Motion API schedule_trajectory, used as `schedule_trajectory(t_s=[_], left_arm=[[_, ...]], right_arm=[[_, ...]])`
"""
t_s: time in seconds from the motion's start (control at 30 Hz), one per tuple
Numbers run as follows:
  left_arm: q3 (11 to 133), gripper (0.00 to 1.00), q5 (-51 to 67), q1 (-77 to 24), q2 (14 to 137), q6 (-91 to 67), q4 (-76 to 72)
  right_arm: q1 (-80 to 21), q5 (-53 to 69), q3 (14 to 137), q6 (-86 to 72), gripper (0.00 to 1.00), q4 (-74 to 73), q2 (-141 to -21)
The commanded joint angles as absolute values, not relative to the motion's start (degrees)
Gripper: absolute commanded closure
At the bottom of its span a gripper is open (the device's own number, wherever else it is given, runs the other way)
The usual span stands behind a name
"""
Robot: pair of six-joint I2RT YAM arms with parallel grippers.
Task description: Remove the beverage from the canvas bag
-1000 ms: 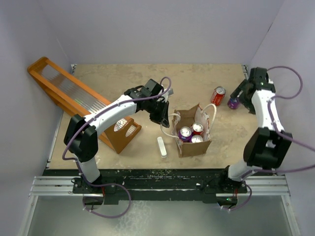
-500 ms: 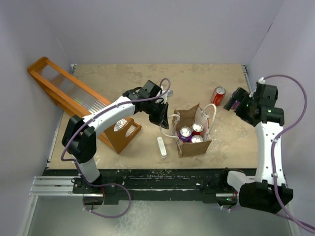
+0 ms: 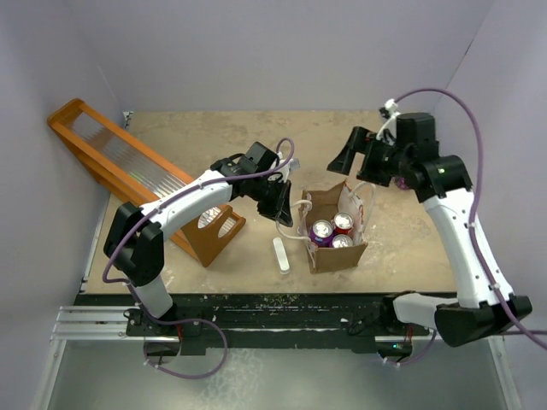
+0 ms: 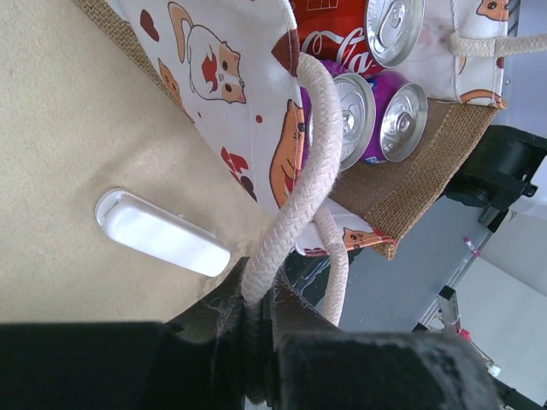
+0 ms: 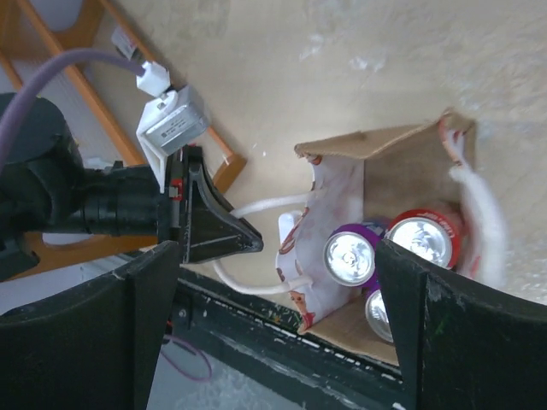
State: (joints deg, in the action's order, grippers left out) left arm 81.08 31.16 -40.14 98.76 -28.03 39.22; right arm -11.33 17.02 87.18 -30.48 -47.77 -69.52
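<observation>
The canvas bag (image 3: 335, 254) stands open in the middle of the table, brown with white cat-printed side panels (image 4: 231, 77). Inside it stand a red Coca-Cola can (image 3: 343, 223) and two purple cans (image 3: 322, 231). They also show in the right wrist view, the red can (image 5: 423, 242) beside a purple can (image 5: 350, 254). My left gripper (image 3: 285, 213) is shut on the bag's white rope handle (image 4: 295, 205), left of the bag. My right gripper (image 3: 355, 162) is wide open and empty, hovering above the bag's far edge, its fingers (image 5: 154, 325) spread well apart.
A long orange wooden rack (image 3: 128, 166) lies at the left. A small white oblong piece (image 3: 281, 254) lies on the table just left of the bag. The black front rail (image 3: 282, 303) runs close to the bag's near side.
My right arm has swung from the far right of the table leftwards to above the bag, and now hides the red can that stood there and part of the purple one. My left gripper still holds the handle.
</observation>
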Motion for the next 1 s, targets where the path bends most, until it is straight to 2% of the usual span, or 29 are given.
schedule_trajectory(t_s=[0.0,0.2,0.4,0.57,0.67,0.97], left_arm=[[81.5,1.0,32.34,-39.78,96.39,-27.62,37.49],[81.63,1.0,32.43,-39.78,96.82,-27.04,37.91],[81.52,1.0,31.99,-39.68,96.9,-26.41,38.28],[81.42,1.0,31.99,-39.68,96.94,-26.13,38.32],[81.53,1.0,31.99,-39.72,97.09,-26.02,38.39],[81.44,1.0,31.83,-39.61,97.07,-25.53,38.8]], right_arm=[[-17.77,11.78,87.66,-36.17,0.05,-49.8,-72.58],[-26.09,2.87,82.59,-43.05,0.07,-52.71,-75.57],[-28.52,-2.98,77.12,-50.21,0.08,-53.62,-76.2],[-29.97,-4.4,74.71,-54.01,0.1,-52.56,-77.63],[-31.7,-6.49,74.09,-56.22,0.15,-52.94,-79.36],[-36.04,-10.09,71.76,-59.6,0.16,-53.41,-83.53]])
